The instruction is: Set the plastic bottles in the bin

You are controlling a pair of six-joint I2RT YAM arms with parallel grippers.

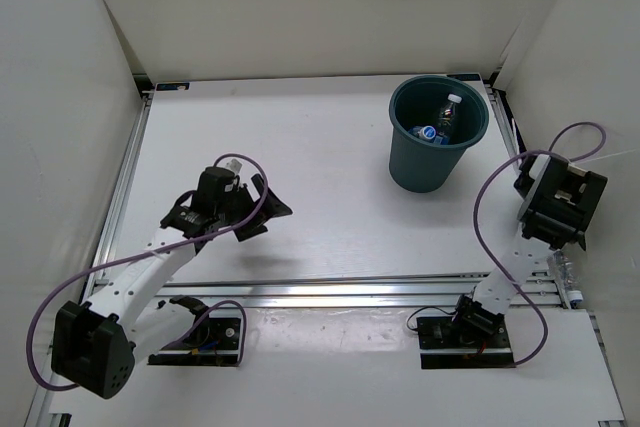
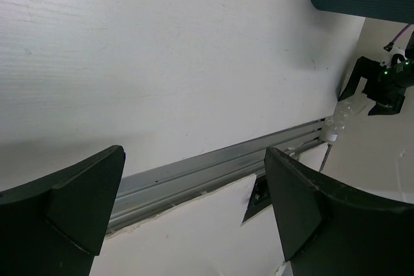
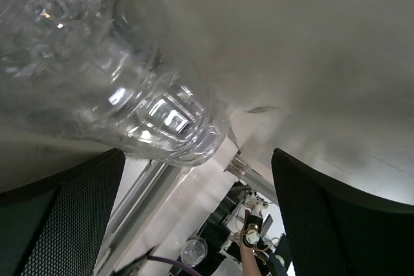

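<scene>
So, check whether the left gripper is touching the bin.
Apart. The top view shows a wide stretch of table between the left gripper and the bin.

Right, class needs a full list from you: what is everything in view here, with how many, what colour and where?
bin: one, dark teal, far right of the table
blue-labelled bottles: two, clear, inside the bin
plain bottle: one, clear, close before the right wrist camera
table: one, white, under everything
rail: one, silver, across the near side
cables: two, purple, one per arm
left tool: one, black, open, above the table's left half
right tool: one, black, open, at the right edge
</scene>
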